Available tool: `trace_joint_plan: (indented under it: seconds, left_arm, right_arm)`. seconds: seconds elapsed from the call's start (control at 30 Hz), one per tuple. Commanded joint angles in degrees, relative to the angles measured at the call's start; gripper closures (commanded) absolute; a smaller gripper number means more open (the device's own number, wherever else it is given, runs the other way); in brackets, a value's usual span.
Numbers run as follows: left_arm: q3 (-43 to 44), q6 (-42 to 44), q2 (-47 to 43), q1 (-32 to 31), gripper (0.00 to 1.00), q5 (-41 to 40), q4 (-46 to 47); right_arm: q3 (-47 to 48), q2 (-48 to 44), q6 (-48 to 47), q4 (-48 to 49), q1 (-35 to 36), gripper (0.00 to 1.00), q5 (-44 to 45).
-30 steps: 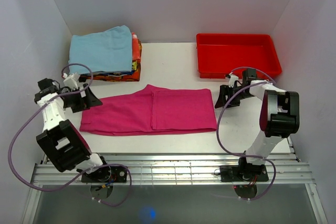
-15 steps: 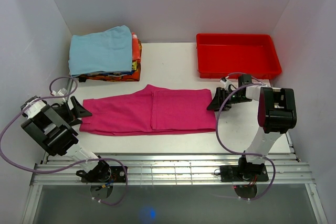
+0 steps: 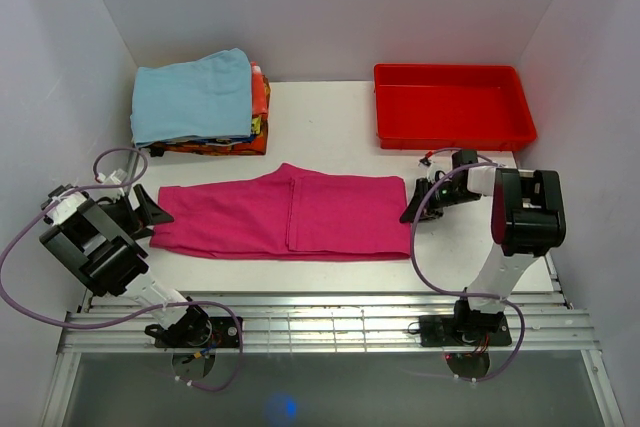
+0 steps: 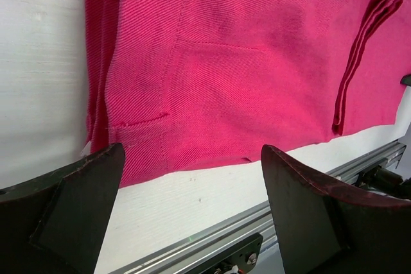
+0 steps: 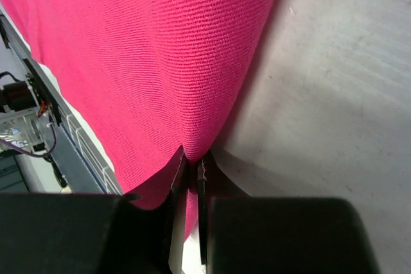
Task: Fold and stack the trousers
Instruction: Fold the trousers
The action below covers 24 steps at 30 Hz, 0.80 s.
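The magenta-pink trousers [image 3: 285, 214] lie folded lengthwise across the middle of the white table, waist end at the left. At their right end my right gripper [image 3: 415, 199] is shut on the cloth's edge. The right wrist view shows the trousers [image 5: 148, 62] pinched into a ridge between the closed fingers [image 5: 176, 210]. My left gripper [image 3: 152, 211] stands open at the trousers' left end, low over the table. In the left wrist view its two fingers [image 4: 70, 210] straddle the near corner of the trousers [image 4: 231, 62] with nothing between them.
A light blue folded cloth [image 3: 195, 95] tops a pile of folded clothes [image 3: 255, 117] at the back left. A red plastic tray [image 3: 452, 105] stands at the back right. The table's metal front rail [image 3: 320, 322] runs along the near edge.
My right gripper has closed on the right end of the trousers, bunching the edge. The left arm swung down to the trousers' left end a second ago and has held there since.
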Motion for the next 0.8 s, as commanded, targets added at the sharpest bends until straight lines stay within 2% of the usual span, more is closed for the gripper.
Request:
trace_joint_plan:
  seconds: [0.0, 0.17, 0.27, 0.33, 0.4, 0.53, 0.6, 0.7, 0.77]
  left_arm:
    - [0.23, 2.10, -0.07, 0.49, 0.02, 0.05, 0.72]
    - [-0.38, 17.27, -1.47, 0.49, 0.02, 1.36, -5.94]
    - [-1.87, 20.73, -2.88, 0.49, 0.02, 3.20, -7.28]
    - [-2.05, 22.32, -3.06, 0.40, 0.08, 4.96, -8.07]
    - [-2.05, 22.59, -2.89, -0.47, 0.14, 7.68, -8.34]
    - [-3.54, 19.80, -2.36, -5.91, 0.19, 9.72, -6.15]
    - [-4.42, 18.29, -2.01, -8.38, 0.19, 10.51, -4.83]
    - [-6.27, 11.62, -1.66, -13.12, 0.22, 11.74, 0.70]
    - [-5.13, 8.02, -0.08, -15.68, 0.28, 12.53, 2.73]
  right_arm:
    - [0.46, -2.85, -4.73, -5.93, -1.39, 0.92, 7.26]
    - [3.71, -12.87, -10.45, -14.54, -5.09, 0.92, 9.28]
    - [6.87, -16.48, -14.06, -19.90, -8.95, 0.92, 10.86]
    - [8.72, -17.71, -16.25, -23.94, -10.71, 0.92, 10.78]
    - [11.88, -18.33, -17.49, -26.85, -13.00, 0.92, 10.17]
    - [15.75, -19.73, -18.20, -32.12, -13.88, 0.92, 4.56]
    - [16.72, -20.44, -15.66, -32.22, -13.71, 0.92, 1.47]
    - [17.43, -20.96, -10.91, -30.12, -11.96, 0.92, -3.01]
    - [17.52, -21.58, -5.40, -26.36, -10.20, 0.92, -5.83]
